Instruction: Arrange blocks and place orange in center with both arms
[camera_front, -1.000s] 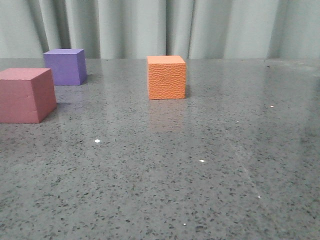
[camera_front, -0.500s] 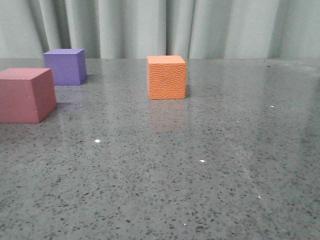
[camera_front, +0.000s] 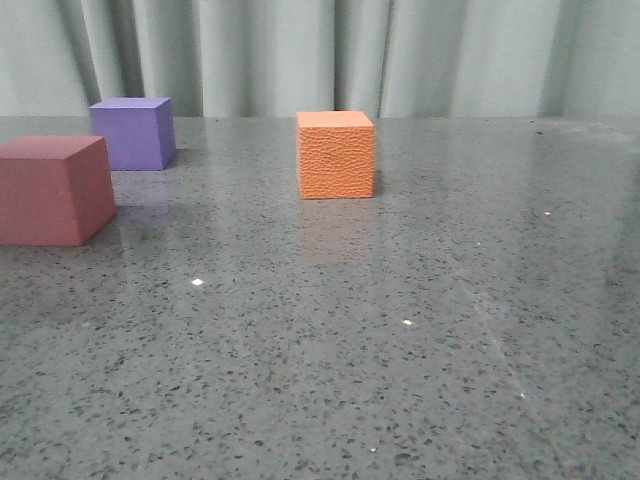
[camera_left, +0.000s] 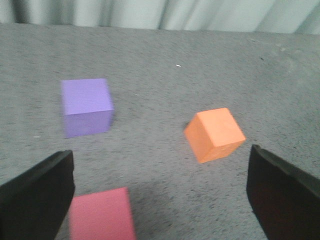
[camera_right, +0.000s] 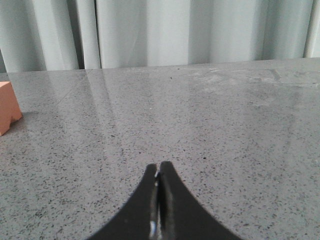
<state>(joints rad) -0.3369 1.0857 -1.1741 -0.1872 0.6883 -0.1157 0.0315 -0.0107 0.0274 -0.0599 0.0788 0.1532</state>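
Left hand (camera_left: 160, 200) spread wide above pinkish-red cube (camera_left: 102, 215).

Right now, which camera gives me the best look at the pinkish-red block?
The front view: the pinkish-red block is sharp, with its top and two faces visible, though the frame's left edge clips it. The left wrist view shows only its blurred top, between the open fingers. The right wrist view misses it.
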